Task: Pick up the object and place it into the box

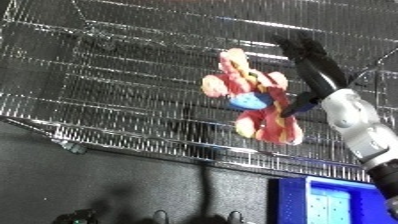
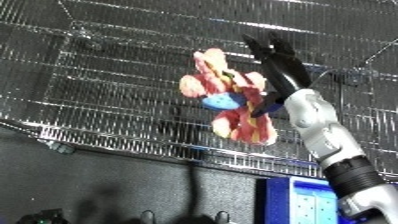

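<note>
We see the right hand (image 1: 309, 62) raised over the wire mesh bin (image 1: 115, 75), its black fingers straight and released. The red and yellow plush toy (image 1: 253, 95) with a blue patch sits just beside the hand, above the bin's mesh; whether they touch, we cannot tell
</note>
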Available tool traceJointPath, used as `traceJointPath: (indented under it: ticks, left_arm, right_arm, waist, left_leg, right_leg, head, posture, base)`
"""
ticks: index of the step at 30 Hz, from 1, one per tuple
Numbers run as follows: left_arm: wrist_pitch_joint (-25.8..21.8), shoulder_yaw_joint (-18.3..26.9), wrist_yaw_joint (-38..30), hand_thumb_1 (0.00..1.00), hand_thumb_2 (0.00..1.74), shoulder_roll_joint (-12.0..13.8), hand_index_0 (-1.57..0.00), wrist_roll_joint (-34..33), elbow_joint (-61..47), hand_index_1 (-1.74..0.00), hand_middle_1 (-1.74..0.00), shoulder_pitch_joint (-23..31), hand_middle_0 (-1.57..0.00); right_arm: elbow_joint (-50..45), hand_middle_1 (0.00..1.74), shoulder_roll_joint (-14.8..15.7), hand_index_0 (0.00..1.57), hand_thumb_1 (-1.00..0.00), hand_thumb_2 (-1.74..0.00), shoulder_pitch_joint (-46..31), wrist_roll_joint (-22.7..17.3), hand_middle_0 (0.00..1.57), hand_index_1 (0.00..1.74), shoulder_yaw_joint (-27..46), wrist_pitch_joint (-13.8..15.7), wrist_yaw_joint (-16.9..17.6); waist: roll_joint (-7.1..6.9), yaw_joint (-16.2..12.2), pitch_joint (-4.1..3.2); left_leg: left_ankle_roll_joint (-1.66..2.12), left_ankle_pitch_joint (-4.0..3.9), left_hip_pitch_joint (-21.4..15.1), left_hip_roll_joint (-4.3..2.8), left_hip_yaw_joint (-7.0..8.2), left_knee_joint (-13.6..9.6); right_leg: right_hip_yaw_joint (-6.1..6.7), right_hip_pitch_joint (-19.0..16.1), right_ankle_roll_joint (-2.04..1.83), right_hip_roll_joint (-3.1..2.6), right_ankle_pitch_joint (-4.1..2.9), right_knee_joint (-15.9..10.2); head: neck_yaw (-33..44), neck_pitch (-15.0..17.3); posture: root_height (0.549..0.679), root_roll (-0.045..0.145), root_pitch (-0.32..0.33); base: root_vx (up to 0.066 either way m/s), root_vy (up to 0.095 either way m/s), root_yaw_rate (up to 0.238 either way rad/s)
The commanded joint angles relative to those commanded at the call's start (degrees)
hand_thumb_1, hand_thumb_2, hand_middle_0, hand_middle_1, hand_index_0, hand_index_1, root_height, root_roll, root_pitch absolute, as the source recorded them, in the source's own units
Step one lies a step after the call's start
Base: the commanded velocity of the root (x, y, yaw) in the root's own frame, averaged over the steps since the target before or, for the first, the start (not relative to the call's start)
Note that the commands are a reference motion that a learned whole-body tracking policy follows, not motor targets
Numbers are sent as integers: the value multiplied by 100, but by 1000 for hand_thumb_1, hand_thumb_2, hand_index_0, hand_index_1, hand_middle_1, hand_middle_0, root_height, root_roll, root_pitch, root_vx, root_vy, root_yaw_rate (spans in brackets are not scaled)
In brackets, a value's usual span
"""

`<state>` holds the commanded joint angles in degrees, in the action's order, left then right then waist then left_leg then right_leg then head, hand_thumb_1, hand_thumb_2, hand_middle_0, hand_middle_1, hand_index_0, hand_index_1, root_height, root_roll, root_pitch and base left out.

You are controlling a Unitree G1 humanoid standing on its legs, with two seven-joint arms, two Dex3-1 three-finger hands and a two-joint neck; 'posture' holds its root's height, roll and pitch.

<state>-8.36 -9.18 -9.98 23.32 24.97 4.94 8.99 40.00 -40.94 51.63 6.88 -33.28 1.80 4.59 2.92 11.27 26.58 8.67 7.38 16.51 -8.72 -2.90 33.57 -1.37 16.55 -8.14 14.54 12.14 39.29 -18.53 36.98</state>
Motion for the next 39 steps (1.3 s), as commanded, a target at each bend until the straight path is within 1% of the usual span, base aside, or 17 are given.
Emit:
traceJointPath:
  ticks: [4, 8, 14, 18, 22, 26, 27, 28, 35, 38, 39]
  left_arm:
    - [-37, -40, -38, 1000, 1740, 10, -1570, 26, -41, -1740, -1740, -43, -1570]
    - [-70, -55, -72, 1000, 1740, 1, -1570, 53, -104, -1740, -1740, -113, -1570]
    - [-109, -78, -100, 1000, 1740, -28, -1570, 56, -137, -1740, -1740, -222, -1570]
    - [-131, -99, -109, 1000, 1740, -53, -1570, 54, -134, -1740, -1740, -277, -1570]
    - [-129, -110, -117, 1000, 1740, -65, -1570, 33, -140, -1740, -1740, -319, -1570]
    - [-133, -82, -133, 1000, 1740, -80, -1570, 13, -135, -1740, -1740, -342, -1570]
    - [-133, -82, -133, 1000, 1740, -80, -1570, 13, -135, -1740, -1740, -342, -1570]
    - [-137, -63, -140, 1000, 1740, -90, -1570, 1, -126, -1740, -1740, -345, -1570]
    - [-150, -2, -131, 1000, 1740, -114, -1570, 19, -57, -1740, -1740, -335, -1570]
    - [-149, 21, -127, 1000, 1740, -112, -1570, 60, -26, -1740, -1740, -339, -1570]
    - [-148, 25, -124, 1000, 1740, -109, -1570, 76, -16, -1740, -1740, -343, -1570]
  right_arm:
    - [432, 0, 169, 0, 0, 0, 100, -60, 0, 0, -71, -93, -23]
    - [929, 0, 466, 0, 0, 0, 79, -71, 0, 0, -120, -164, -75]
    - [1728, 0, 1010, 0, 0, 0, 9, -15, 0, 0, -147, -177, -137]
    - [2068, 0, 1244, 0, 0, 0, -10, 13, 0, 0, -162, -164, -200]
    - [2167, 348, 1363, 314, -200, -348, 3, -13, 314, 348, -175, -167, -255]
    - [2143, 696, 1428, 628, -400, -696, -26, -120, 628, 696, -127, -157, -267]
    - [2143, 696, 1428, 628, -400, -696, -26, -120, 628, 696, -127, -157, -267]
    - [2114, 870, 1455, 785, -500, -870, -42, -146, 785, 870, -101, -151, -251]
    - [2054, 1479, 1522, 1334, -850, -1479, -64, -106, 1334, 1479, -81, -157, -198]
    - [2034, 1740, 1508, 1570, -1000, -1740, -48, -102, 1570, 1740, -79, -173, -194]
    - [2029, 1740, 1496, 1570, -1000, -1740, -37, -105, 1570, 1740, -74, -179, -191]
  waist:
    - [73, 35, 100]
    - [143, 73, 169]
    - [221, 109, 215]
    - [241, 115, 218]
    - [241, 101, 221]
    - [226, 64, 227]
    - [226, 64, 227]
    - [218, 45, 231]
    - [182, 3, 211]
    - [164, -12, 197]
    - [160, -16, 192]
  left_leg:
    - [-2, -4, 130, 15, -17, 59]
    - [-10, -4, 231, 30, -32, 111]
    - [-20, 22, 257, 41, -32, 113]
    - [-19, 34, 233, 39, -23, 90]
    - [-18, 51, 210, 30, -12, 81]
    - [-14, 60, 186, 5, 10, 74]
    - [-14, 60, 186, 5, 10, 74]
    - [-12, 64, 165, -7, 24, 60]
    - [-9, 64, 68, -38, 50, -29]
    - [-5, 64, 34, -50, 55, -49]
    - [-4, 64, 23, -53, 57, -54]
  right_leg:
    - [13, 135, 2, 12, -11, 64]
    - [21, 228, -2, 27, -15, 104]
    - [16, 261, -14, 43, 5, 118]
    - [17, 253, -17, 45, 28, 115]
    - [22, 252, -16, 41, 45, 125]
    - [29, 236, -11, 35, 63, 119]
    - [29, 236, -11, 35, 63, 119]
    - [29, 221, -11, 29, 78, 110]
    - [23, 146, -4, 4, 125, 61]
    - [13, 120, -1, 3, 146, 56]
    - [12, 113, -1, 2, 152, 60]
  head:
    - [-119, -107]
    - [-189, -165]
    - [-237, -183]
    - [-237, -182]
    - [-191, -185]
    - [-100, -200]
    - [-100, -200]
    - [-69, -189]
    - [17, -187]
    - [29, -195]
    - [16, -185]
  posture:
    - [638, 35, -97]
    - [637, 34, -89]
    - [636, 33, -82]
    - [636, 34, -80]
    - [636, 34, -79]
    - [637, 35, -78]
    - [637, 35, -78]
    - [637, 35, -79]
    - [638, 35, -81]
    - [638, 35, -82]
    - [638, 35, -83]
  base:
    - [-14, 6, 30]
    - [-3, 6, 22]
    - [13, 7, 0]
    - [24, 1, -8]
    - [18, -3, -22]
    - [11, -4, -33]
    - [10, -6, -32]
    - [7, -1, -41]
    - [7, -5, -34]
    - [1, -14, -17]
    - [-3, -12, -16]
